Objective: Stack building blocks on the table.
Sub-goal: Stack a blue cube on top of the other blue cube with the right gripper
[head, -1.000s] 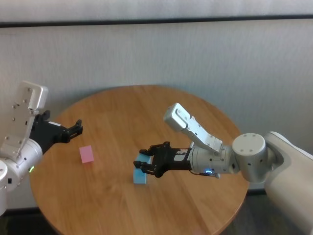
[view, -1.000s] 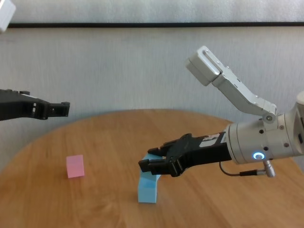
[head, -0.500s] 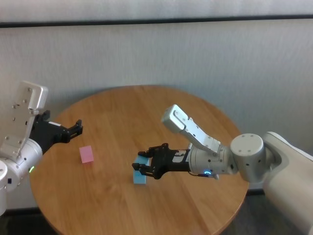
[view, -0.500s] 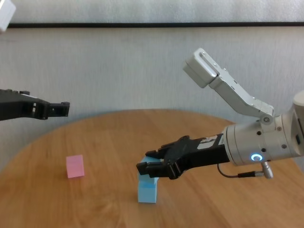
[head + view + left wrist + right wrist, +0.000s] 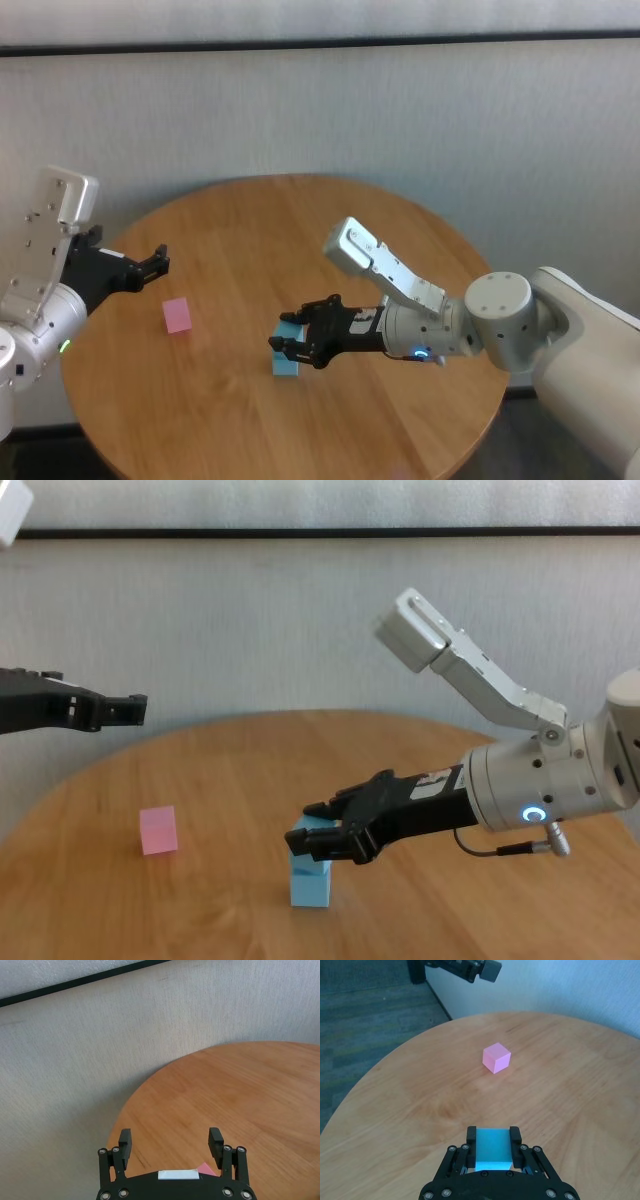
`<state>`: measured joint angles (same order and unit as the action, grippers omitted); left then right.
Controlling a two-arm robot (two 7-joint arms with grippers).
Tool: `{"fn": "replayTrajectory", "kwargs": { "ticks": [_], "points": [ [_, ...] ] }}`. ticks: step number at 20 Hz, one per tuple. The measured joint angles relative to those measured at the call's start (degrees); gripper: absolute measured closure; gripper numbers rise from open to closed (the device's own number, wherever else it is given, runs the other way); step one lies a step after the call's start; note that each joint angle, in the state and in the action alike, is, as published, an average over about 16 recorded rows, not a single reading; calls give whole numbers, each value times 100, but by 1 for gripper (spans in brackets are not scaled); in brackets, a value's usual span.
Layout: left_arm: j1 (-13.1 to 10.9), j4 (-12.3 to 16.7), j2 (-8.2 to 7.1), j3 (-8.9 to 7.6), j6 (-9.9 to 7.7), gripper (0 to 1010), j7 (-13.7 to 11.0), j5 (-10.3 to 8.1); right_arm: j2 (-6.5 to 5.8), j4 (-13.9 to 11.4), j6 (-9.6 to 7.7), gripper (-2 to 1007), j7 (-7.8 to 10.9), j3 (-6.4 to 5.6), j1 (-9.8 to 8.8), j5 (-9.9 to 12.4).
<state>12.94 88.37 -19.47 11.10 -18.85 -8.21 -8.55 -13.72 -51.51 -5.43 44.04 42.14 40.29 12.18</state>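
Building blocks first: a light blue matte cube [image 5: 312, 837] sits clamped in the right gripper [image 5: 322, 841], directly atop a second light blue cube [image 5: 311, 884] on the round wood-grain table [image 5: 300, 240]. I'd square the edges before letting go. A pink cube [image 5: 177, 315] waits near the parked, wide-open left gripper [image 5: 158, 262].

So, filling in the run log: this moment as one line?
right gripper: shut on upper blue cube, over lower blue cube | left gripper: open, idle | pink cube: apart

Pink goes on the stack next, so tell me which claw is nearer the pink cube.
Left. The left claw hangs open just above and behind the pink cube; the right claw is off to its right, shut on a blue cube.
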Motion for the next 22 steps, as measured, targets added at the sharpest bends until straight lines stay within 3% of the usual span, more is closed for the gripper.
{"fn": "replayTrajectory", "kwargs": {
  "ticks": [22],
  "points": [
    [0,0,0,0,0,7,0,0,127,242,20,619,61,31,99,-88]
  ]
}}
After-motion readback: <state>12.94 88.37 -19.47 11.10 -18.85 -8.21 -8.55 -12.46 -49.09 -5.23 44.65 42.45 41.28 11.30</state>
